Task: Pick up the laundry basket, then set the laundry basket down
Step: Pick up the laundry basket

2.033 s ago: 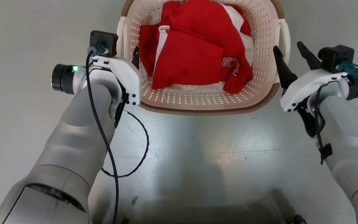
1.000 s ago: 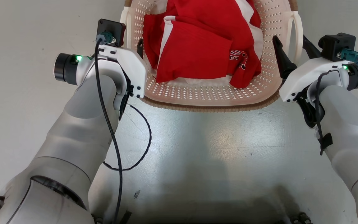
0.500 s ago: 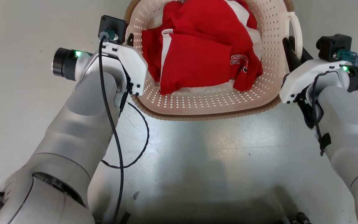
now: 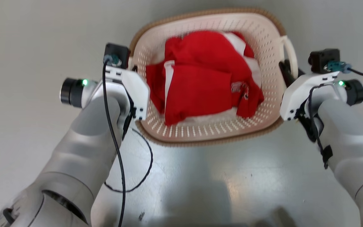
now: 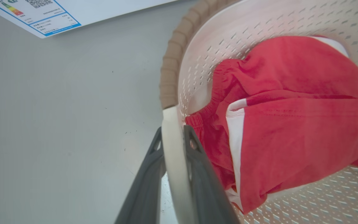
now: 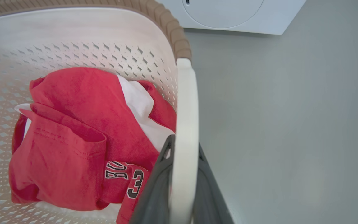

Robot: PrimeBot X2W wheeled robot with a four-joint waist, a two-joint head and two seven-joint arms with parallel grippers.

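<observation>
The cream perforated laundry basket [image 4: 200, 130] with its brown woven rim sits in the middle of the head view, between my two arms. Red and white clothes [image 4: 200, 88] fill it. In the left wrist view my left gripper [image 5: 173, 137] is shut on the white left loop handle [image 5: 171, 124]. My right gripper [image 6: 183, 146] is shut on the white right loop handle [image 6: 186, 102]. In the head view the left gripper [image 4: 133, 67] is mostly hidden behind its wrist, and the right gripper [image 4: 287, 71] grips the right handle [image 4: 290, 52]. Whether the basket is off the floor I cannot tell.
A white washing machine [image 6: 228, 15] stands beyond the basket, and its energy label [image 5: 33, 12] shows in the left wrist view. Bare grey floor [image 4: 219, 183] surrounds the basket. A black cable [image 4: 143, 170] loops down from my left arm.
The right gripper, open beside the right handle before, has closed on it. Both grippers now hold the handles. The head camera has shifted, so the whole basket now shows lower in the picture.
</observation>
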